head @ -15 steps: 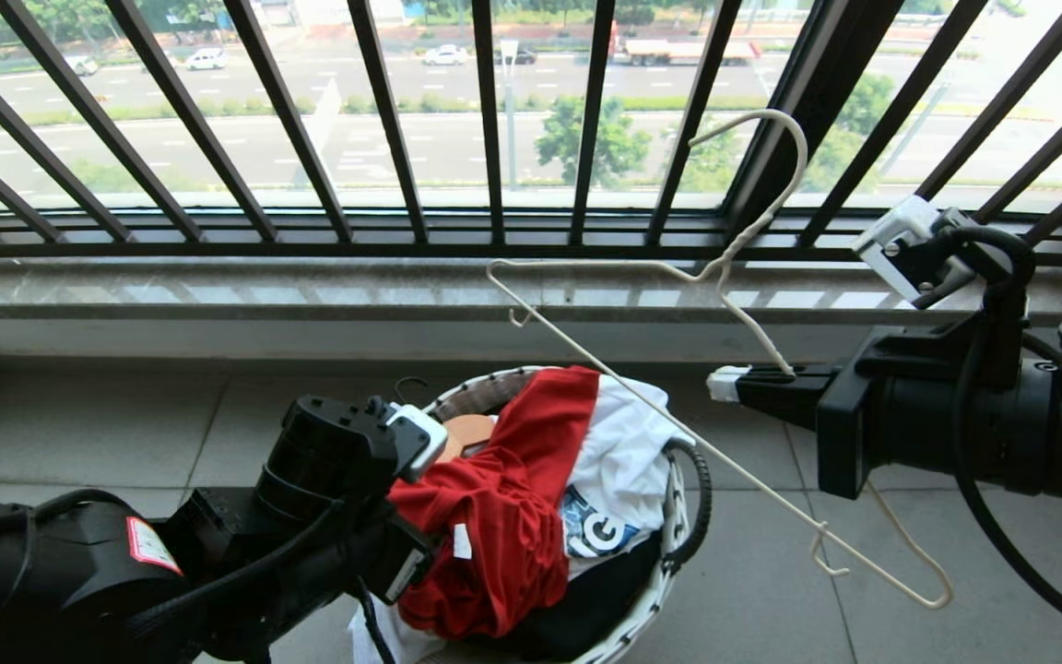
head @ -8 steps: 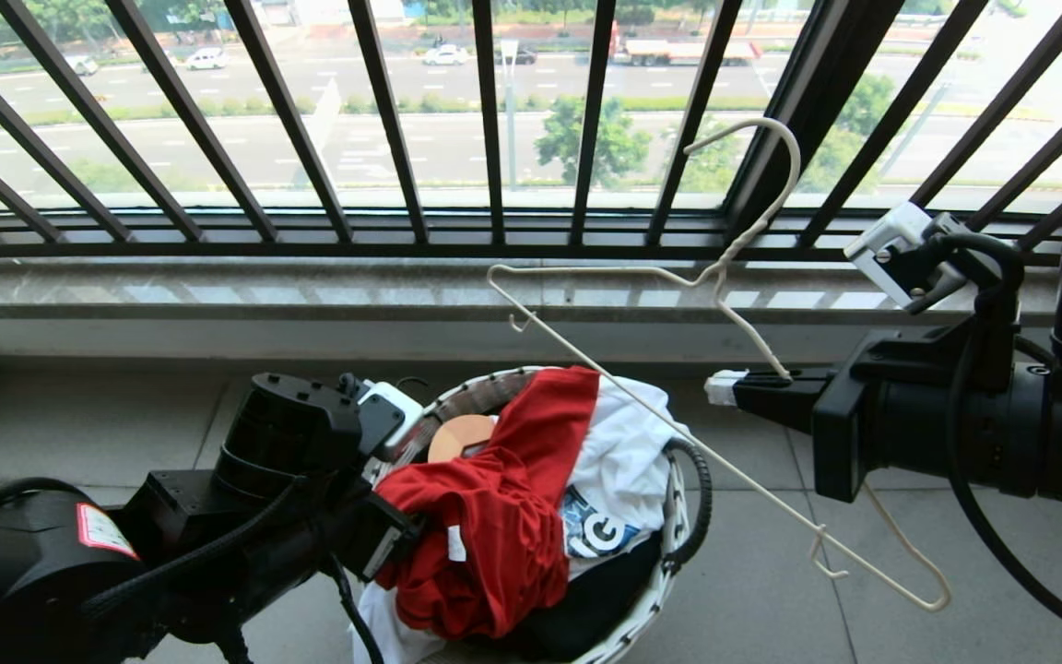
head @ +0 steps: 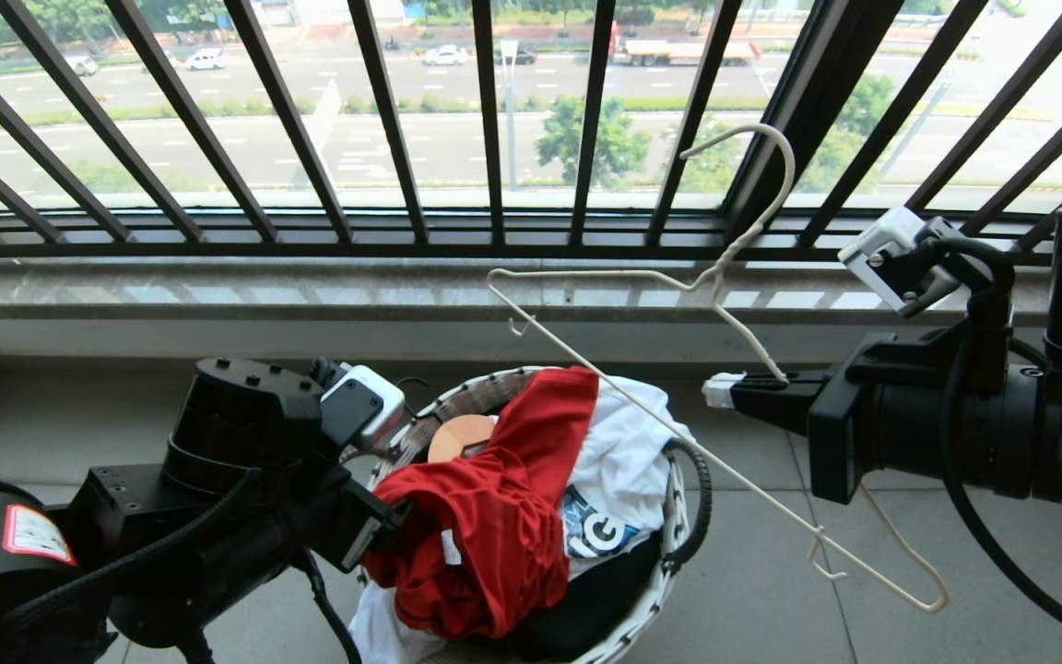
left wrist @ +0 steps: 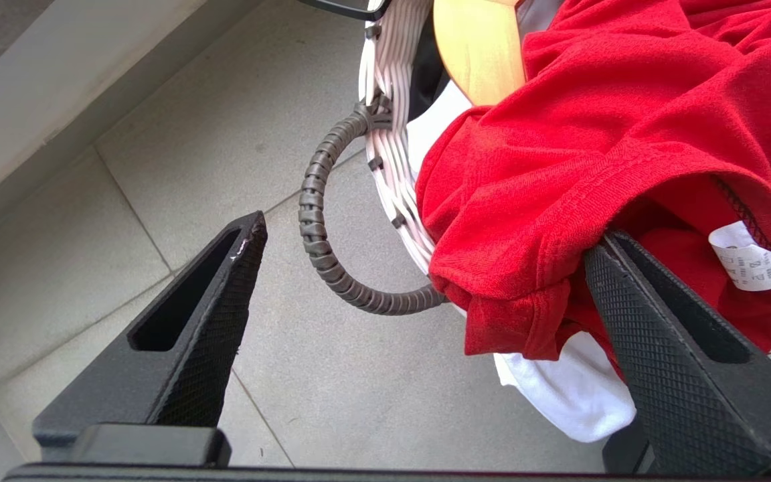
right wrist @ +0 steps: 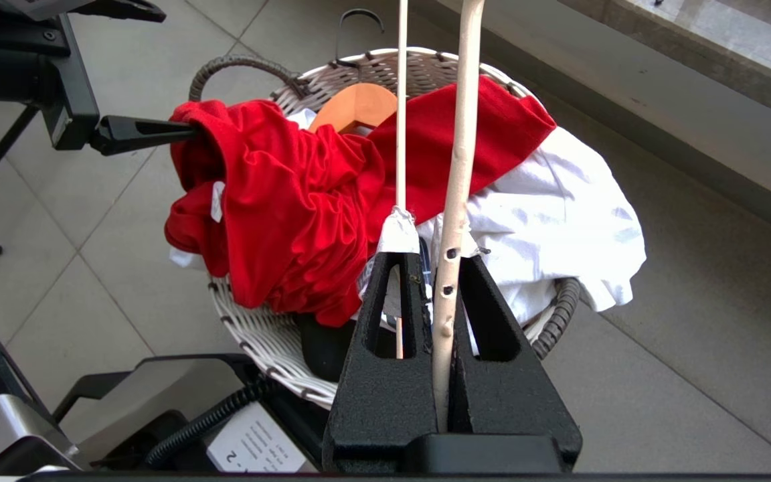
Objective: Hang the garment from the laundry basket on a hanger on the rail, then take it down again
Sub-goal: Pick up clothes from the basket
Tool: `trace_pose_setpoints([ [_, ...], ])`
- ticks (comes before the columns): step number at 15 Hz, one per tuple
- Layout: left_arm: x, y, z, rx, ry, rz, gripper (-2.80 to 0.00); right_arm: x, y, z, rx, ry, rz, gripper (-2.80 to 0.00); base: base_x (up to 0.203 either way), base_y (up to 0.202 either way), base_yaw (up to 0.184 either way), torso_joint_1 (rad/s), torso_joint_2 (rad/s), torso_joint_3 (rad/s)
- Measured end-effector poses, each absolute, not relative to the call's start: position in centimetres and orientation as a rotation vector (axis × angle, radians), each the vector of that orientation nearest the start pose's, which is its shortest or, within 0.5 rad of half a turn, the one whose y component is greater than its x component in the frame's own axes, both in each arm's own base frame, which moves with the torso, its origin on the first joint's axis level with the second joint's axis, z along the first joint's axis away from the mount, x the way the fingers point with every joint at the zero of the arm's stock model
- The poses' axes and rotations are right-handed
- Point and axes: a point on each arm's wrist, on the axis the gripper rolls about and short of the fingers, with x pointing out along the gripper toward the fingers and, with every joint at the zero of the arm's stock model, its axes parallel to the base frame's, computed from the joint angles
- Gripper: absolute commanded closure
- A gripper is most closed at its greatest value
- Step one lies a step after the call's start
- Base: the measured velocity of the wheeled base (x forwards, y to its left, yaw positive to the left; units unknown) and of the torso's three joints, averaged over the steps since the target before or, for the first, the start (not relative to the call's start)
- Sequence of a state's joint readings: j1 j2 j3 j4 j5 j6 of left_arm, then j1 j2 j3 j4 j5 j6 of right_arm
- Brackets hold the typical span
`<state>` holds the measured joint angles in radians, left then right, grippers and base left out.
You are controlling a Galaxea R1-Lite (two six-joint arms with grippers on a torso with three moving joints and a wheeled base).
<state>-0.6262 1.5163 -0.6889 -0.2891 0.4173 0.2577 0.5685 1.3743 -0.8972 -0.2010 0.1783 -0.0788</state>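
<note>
The red garment [head: 494,516] lies bunched on top of the white woven laundry basket [head: 674,516] on the floor, and part of it hangs over the basket's left rim. My left gripper [left wrist: 429,231] is open at that rim. One finger [left wrist: 660,348] is tucked into a fold of the garment [left wrist: 593,134]; the other stands apart over the tiles beside the basket's dark loop handle [left wrist: 322,254]. To the basket's right, my right gripper [right wrist: 436,261] is shut on the cream wire hanger [head: 720,267], which it holds slanted above the basket with the hook toward the window. The rail is out of view.
A white T-shirt with blue print [head: 623,461], a black garment [head: 586,599] and a wooden hanger [head: 462,433] also lie in the basket. Behind it run a stone sill [head: 310,290] and the black balustrade [head: 494,120]. Grey floor tiles [head: 771,599] surround the basket.
My left arm has drawn back to the left, and the garment's left edge has shifted a little with it. The right gripper and hanger have barely moved.
</note>
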Motion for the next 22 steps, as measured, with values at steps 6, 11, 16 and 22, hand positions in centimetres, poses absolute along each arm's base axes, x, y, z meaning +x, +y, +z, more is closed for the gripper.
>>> trace_pose_setpoints([
  [6, 20.6, -13.8, 15.4, 0.559, 0.496, -0.271, -2.8, 19.2, 12.7, 25.3, -0.131, 0.249, 0.753, 0.0, 0.0, 0.0, 0.0, 0.0, 0.0, 0.0],
  [11, 20.5, -14.2, 13.9, 0.618, 0.537, -0.3, -2.8, 19.1, 12.7, 25.3, -0.132, 0.25, 0.753, 0.0, 0.0, 0.0, 0.0, 0.0, 0.0, 0.0],
  [16, 20.6, -14.3, 13.4, 0.631, 0.555, -0.303, -2.8, 19.1, 12.7, 25.3, -0.131, 0.247, 0.753, 0.0, 0.0, 0.0, 0.0, 0.0, 0.0, 0.0],
  [22, 20.2, -14.0, 14.4, 0.62, 0.519, -0.294, 0.0, 19.2, 12.7, 25.2, -0.132, 0.252, 0.755, 0.0, 0.0, 0.0, 0.0, 0.0, 0.0, 0.0],
])
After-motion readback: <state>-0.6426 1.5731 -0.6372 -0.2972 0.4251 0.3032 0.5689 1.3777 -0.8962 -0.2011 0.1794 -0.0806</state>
